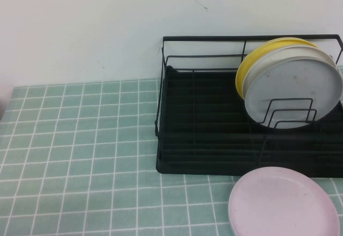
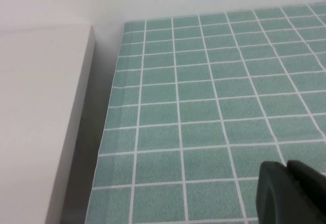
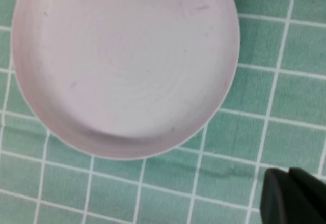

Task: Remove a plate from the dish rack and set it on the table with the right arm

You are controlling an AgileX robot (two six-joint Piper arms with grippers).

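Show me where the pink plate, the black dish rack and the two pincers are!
pink plate (image 1: pixel 283 203), high view, middle of its flat face.
dish rack (image 1: pixel 203 134), high view, black tray base.
left pincer (image 2: pixel 288 169), left wrist view, dark fingertips.
right pincer (image 3: pixel 289 175), right wrist view, dark fingertips.

A plain white wall rises behind the counter, marked by a thin dark scratch high up and a few faint specks. The counter is covered in small pale green square tiles with white grout. Off its edge stands a flat white panel, with a shadowed gap between them. The light is soft and even.
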